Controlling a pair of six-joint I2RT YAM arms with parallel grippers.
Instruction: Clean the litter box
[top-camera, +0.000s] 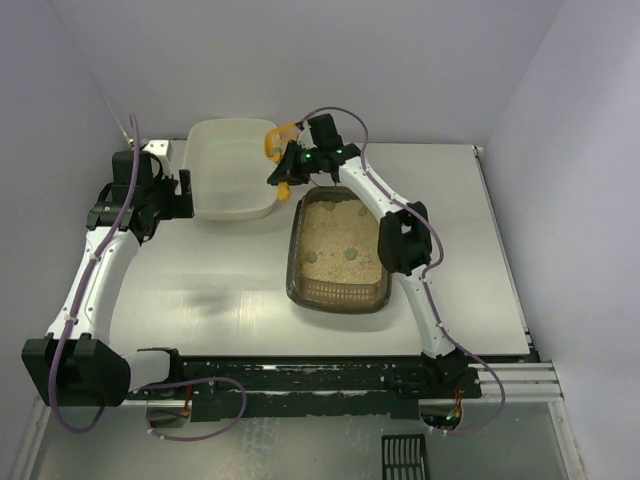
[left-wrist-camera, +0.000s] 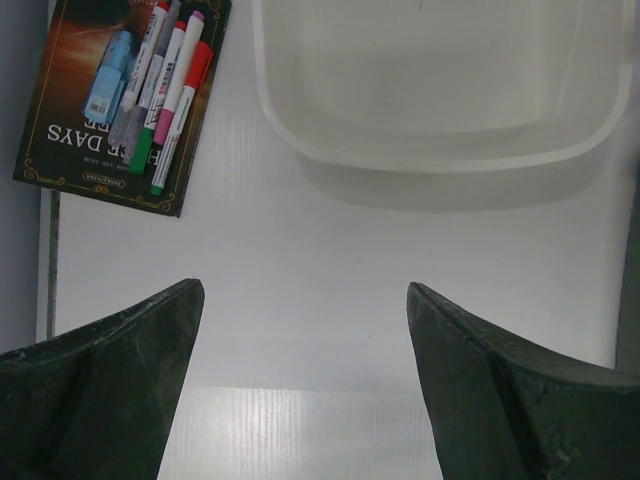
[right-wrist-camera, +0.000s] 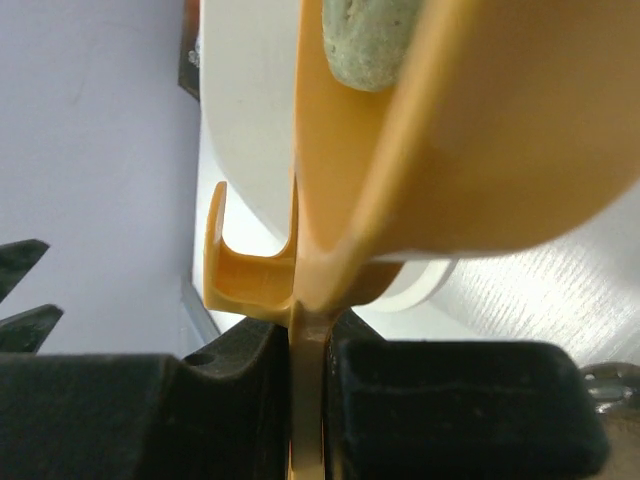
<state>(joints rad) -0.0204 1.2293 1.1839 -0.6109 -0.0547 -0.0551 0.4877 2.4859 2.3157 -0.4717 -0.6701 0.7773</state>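
Observation:
The litter box (top-camera: 338, 298) is a dark translucent tray with beige litter and a few grey-green clumps (top-camera: 350, 250), at the table's middle right. My right gripper (top-camera: 290, 165) is shut on the handle of an orange scoop (top-camera: 277, 140) and holds it tilted at the right rim of the cream-white tub (top-camera: 232, 170). In the right wrist view the scoop (right-wrist-camera: 470, 120) fills the frame with a grey-green clump (right-wrist-camera: 365, 40) in it, above the tub (right-wrist-camera: 250, 120). My left gripper (top-camera: 183, 195) is open and empty beside the tub's left end; its fingers (left-wrist-camera: 120, 380) frame bare table before the tub (left-wrist-camera: 440, 160).
A dark booklet (left-wrist-camera: 90, 110) with several markers (left-wrist-camera: 170, 90) on it lies on the table left of the tub. Grey walls close in at the back and sides. A small black grate (top-camera: 405, 460) lies below the front rail.

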